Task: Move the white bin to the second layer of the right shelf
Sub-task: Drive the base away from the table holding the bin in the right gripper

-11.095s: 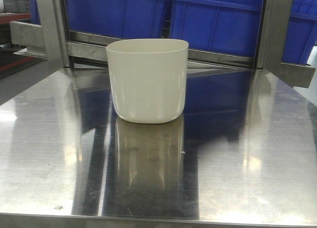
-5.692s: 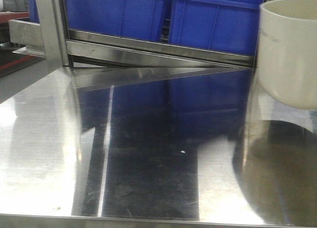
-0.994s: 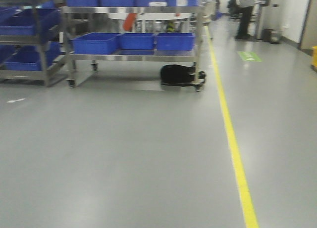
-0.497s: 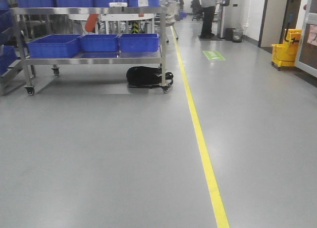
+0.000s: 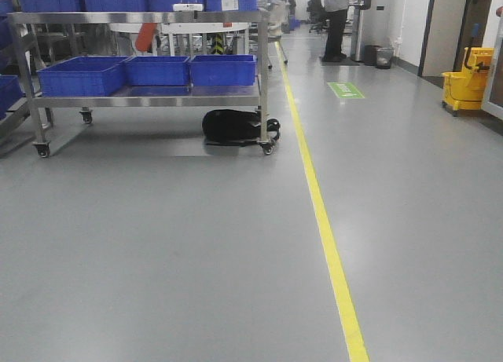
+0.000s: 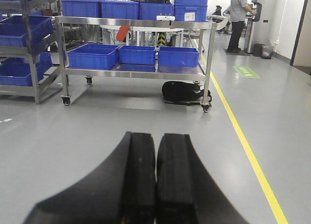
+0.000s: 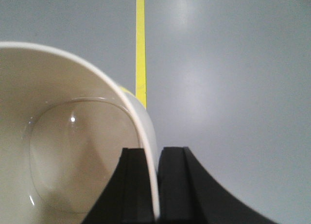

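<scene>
In the right wrist view the white bin [image 7: 73,136] fills the left half, its cream inside and rounded base facing the camera. My right gripper [image 7: 156,153] is shut on the bin's rim, one finger inside the wall and one outside, and the bin hangs above grey floor. My left gripper [image 6: 156,136] is shut with its black pads together and nothing between them, also over the floor. Neither gripper nor the bin shows in the front view. The right shelf second layer is out of view.
A wheeled steel cart [image 5: 149,101] with blue crates [image 5: 157,70] stands ahead on the left, a black bag [image 5: 232,126] under its right end. A yellow floor line [image 5: 326,228] runs forward. Further off are a person [image 5: 336,16] and a yellow mop bucket [image 5: 462,87]. A rack of blue crates [image 6: 29,44] stands at the far left.
The bin left the steel tabletop, lifted off to the right. The front view then swung from the table to the open floor; in the last half second the cart came slightly nearer.
</scene>
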Robot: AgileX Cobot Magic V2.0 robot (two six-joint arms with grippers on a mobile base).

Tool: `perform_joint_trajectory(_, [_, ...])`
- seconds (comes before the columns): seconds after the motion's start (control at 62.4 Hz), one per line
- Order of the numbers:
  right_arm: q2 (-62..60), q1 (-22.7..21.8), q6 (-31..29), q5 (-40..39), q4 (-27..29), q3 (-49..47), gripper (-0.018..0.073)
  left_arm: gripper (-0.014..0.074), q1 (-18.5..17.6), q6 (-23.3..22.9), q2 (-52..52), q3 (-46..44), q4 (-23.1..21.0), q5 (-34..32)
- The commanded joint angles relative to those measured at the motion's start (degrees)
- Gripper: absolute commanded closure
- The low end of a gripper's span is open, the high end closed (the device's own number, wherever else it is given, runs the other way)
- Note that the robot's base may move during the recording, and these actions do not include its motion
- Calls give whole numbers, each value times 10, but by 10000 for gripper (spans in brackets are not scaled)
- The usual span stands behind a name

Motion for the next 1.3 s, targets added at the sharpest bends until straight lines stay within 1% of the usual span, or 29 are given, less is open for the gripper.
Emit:
perform_joint_trajectory(0.0, [-1,-3,0,-49,0,-17,503,512,-1,-3,-9,16,-3,-48])
perform_joint_trajectory(1.283, [-1,-3,0,-49,0,-17,503,512,-1,-3,-9,16,-3,-48])
